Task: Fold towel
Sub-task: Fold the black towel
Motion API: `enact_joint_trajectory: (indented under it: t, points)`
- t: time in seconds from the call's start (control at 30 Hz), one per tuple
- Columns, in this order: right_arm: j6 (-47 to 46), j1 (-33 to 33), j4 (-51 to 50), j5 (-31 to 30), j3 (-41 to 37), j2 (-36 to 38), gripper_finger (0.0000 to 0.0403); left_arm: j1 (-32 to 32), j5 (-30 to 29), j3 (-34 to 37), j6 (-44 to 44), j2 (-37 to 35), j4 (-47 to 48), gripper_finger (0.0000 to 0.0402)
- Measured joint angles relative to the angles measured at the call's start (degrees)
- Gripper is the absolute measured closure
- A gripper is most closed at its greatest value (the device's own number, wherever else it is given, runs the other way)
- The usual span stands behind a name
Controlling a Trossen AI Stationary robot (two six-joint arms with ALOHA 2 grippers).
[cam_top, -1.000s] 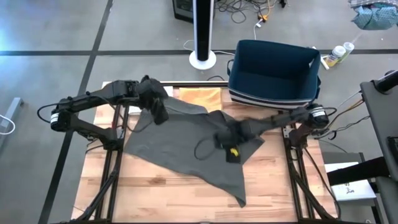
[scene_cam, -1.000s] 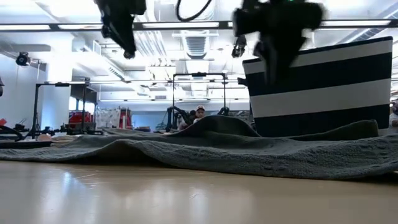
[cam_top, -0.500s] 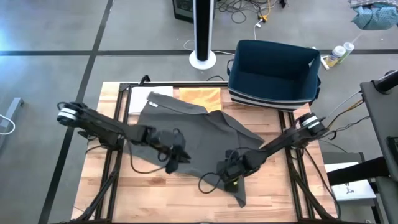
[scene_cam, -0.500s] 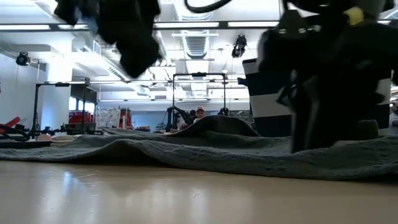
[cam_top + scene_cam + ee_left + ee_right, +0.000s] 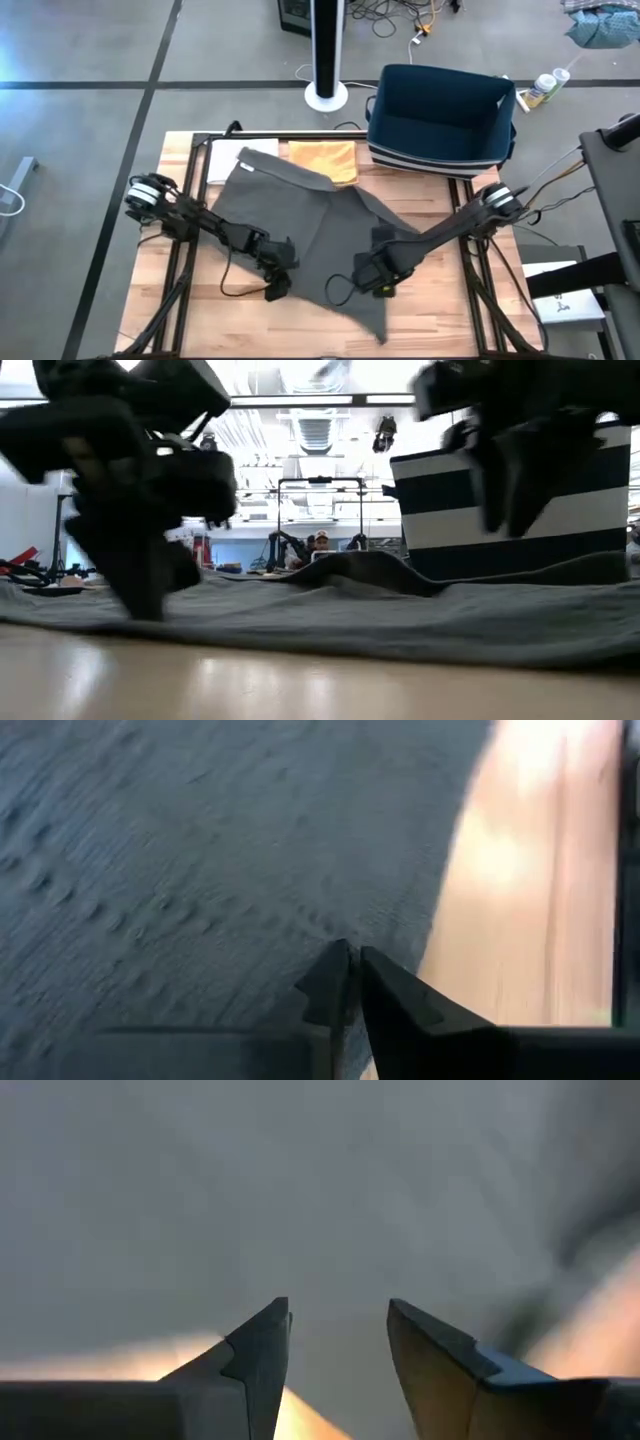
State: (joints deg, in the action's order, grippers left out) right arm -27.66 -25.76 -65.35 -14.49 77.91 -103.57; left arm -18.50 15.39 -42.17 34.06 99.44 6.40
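Note:
A grey towel (image 5: 310, 230) lies spread over the wooden table (image 5: 210, 310), one corner pointing at the near edge. My left gripper (image 5: 275, 287) is down at the towel's near-left edge. In the left wrist view its fingers (image 5: 353, 963) are closed together on the cloth beside bare wood. My right gripper (image 5: 380, 283) hangs over the towel's near-right part. It is open (image 5: 338, 1320), with only towel below the gap. The low view shows it (image 5: 505, 510) clear above the cloth. My left gripper meets the towel close to its near-left edge (image 5: 390, 945), slanting down from the table's left. The fingertips are closed together on the cloth, and they hide how many layers they have. The towel lies flat on the table around them.
A dark blue bin with white stripes (image 5: 440, 115) stands at the far right corner. A yellow cloth (image 5: 322, 160) and a white sheet (image 5: 228, 160) lie along the far edge. Bare wood (image 5: 300, 325) runs along the near edge.
My left gripper has swung from the towel's far-left corner toward the near edge and come down to the towel's near-left edge. My right gripper has moved toward the near edge over the towel. The towel's far-left corner now lies flat.

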Motion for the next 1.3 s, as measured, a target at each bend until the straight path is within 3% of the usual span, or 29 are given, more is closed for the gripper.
enact_joint_trajectory:
  t: [0.1, 0.2, 0.33, 0.43, 0.5, 0.63, 0.77, 0.87, 1.0, 1.13, 1.2, 1.3]
  points:
    - [-2.63, -0.02, 1.06, 0.89, -5.43, 3.14, 0.024, -0.14, -1.06, 0.62, -0.1, -4.66, 10.87, 0.0396]
    - [-4.8, 0.26, 7.37, 5.55, -11.6, 5.25, 0.0246, -0.15, -10.78, 1.48, -0.13, -10.74, 17.66, 0.0397]
    - [-6.31, 0.26, 22.56, 12.58, -18.8, 5.73, 0.0254, -0.09, -28.22, 2.87, -0.07, -18.45, 14.1, 0.0392]
    - [-5.72, 0.7, 21.45, 14.4, -21.72, 5.75, 0.0259, 0.37, -32.43, 4.19, -1.81, -21.24, 10.35, 0.0398]
    - [-5.81, 1.9, 13.76, 13.51, -22.49, 5.77, 0.0262, 0.57, -32.38, 4.92, -2.48, -21.56, 9.69, 0.04]
    - [-8.49, 3.68, -8.93, 4.39, -22.15, 7.93, 0.0263, 0.6, -32.29, 7.39, -1.69, -20.39, 9.24, 0.0399]
    - [-13.96, 3.96, -18.5, -6.17, -21.95, 12.62, 0.0259, 0.59, -31.58, 11.19, 3.69, -18.2, 7.09, 0.0401]
    - [-16.11, 4.07, -9.89, -6.55, -22.75, 16.68, 0.026, 0.43, -27.21, 13.98, 6.03, -16.62, -2.23, 0.0399]
    - [-12.45, 3.93, 16.92, -4.46, -25.76, 20.27, 0.0268, -0.75, -19.74, 16.88, 5.74, -13.52, -18.5, 0.0397]
    - [-7.25, 4.05, 40.11, 1.93, -29.52, 19.5, 0.0279, -2.17, -12.17, 16.52, 5.09, -9.72, -25.86, 0.0401]
    - [-6.98, 4.04, 42.25, 5.61, -30.22, 18.2, 0.0285, -3.34, -7.32, 14.73, 5.56, -7.37, -26.47, 0.04]
    - [-7.0, 4.04, 33.08, 8.53, -30.32, 16.4, 0.0293, -5.76, -0.96, 11.29, 5.42, -4.13, -26.79, 0.04]
